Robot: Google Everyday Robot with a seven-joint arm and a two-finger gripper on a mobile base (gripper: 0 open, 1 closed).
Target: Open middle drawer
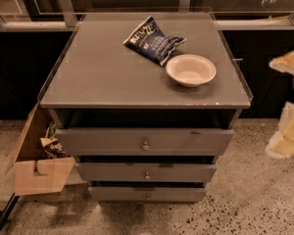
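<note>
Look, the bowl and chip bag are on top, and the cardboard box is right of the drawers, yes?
No: the camera view shows the cardboard box left of the drawers. The bowl and chip bag are on top. The gripper hangs at the right edge.

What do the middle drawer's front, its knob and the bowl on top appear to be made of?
The middle drawer front: matte grey, even colour without grain, likely painted metal or laminate. Its knob: small, round, slight glint, probably metal. The bowl: off-white, dull, thin-rimmed, perhaps paper or moulded fibre. The gripper sits at the view's right edge, touching none of these.
</note>
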